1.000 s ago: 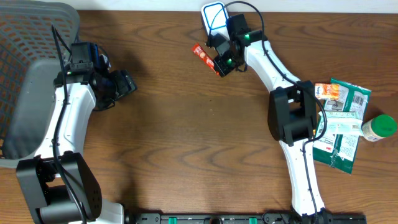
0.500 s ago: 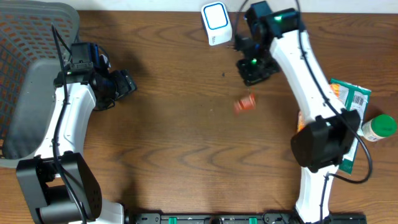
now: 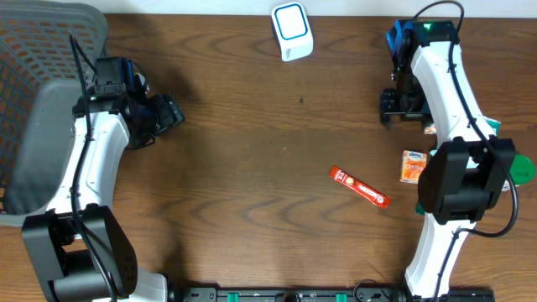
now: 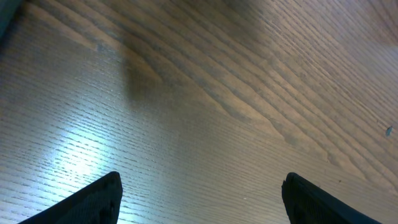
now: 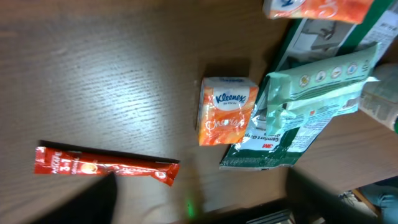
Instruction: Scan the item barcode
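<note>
- right gripper (image 3: 396, 106): its fingers are seen in the wrist view only as dark blurs at the lower corners; they stand wide apart and nothing is held between them
- left gripper (image 4: 202, 208): only the two fingertips (image 4: 93, 200) are shown, cut off by the lower edge; they are set apart over bare wood with nothing gripped
- sachet (image 3: 359, 186): red and narrow, laid flat on the table (image 3: 252, 134) toward the front, right of centre; clear of both grippers and just left of the Kleenex pack; "3" and "1" can be read on the label, the brand line is too blurred; whether a barcode faces up cannot be told
- scanner (image 3: 292, 31): white with a blue-framed window, at the far edge of the table; well apart from the sachet
- Kleenex pack (image 5: 226, 111): orange and white; "Kleenex" is read plainly on the upper face; smaller print is illegible
- green packets (image 5: 292, 124): overlapped in a heap beside the Kleenex pack; a "3M" mark is read on the lower one; largely hidden under the right arm in the overhead view
- orange-and-white packet (image 5: 317, 7): cut off by the upper edge; its print is not legible
- bottle (image 3: 522, 168): white body and green lid, mostly hidden behind the arm
- basket (image 3: 33, 101): grey mesh, cut off at the left edge
</note>
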You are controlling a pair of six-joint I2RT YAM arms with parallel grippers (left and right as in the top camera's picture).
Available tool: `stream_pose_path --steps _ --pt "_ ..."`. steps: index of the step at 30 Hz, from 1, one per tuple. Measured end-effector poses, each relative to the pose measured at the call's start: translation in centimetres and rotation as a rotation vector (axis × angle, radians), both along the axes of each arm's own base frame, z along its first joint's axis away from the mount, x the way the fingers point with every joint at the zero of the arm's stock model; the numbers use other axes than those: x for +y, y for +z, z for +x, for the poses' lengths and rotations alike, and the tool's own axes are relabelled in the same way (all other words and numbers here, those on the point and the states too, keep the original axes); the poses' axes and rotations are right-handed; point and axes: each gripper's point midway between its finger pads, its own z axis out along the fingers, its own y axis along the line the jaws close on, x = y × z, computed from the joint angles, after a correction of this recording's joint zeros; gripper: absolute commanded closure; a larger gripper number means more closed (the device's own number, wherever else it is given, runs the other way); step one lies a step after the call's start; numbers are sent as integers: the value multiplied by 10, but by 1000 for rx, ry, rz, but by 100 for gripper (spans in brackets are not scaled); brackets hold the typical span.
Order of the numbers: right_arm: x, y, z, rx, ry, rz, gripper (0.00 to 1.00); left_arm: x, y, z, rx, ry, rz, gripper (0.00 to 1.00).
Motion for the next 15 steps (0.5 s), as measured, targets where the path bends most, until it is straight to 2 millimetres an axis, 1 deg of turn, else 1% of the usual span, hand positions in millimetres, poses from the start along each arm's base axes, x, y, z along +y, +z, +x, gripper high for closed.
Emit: stream_pose_path --steps 3,6,15 --pt "0 -5 -5 25 1 9 1 0 0 0 0 0 0 17" --pt "1 -7 -6 30 0 12 1 0 0 0 0 0 0 17" --pt "2 -9 4 -15 0 18 1 0 0 0 0 0 0 17"
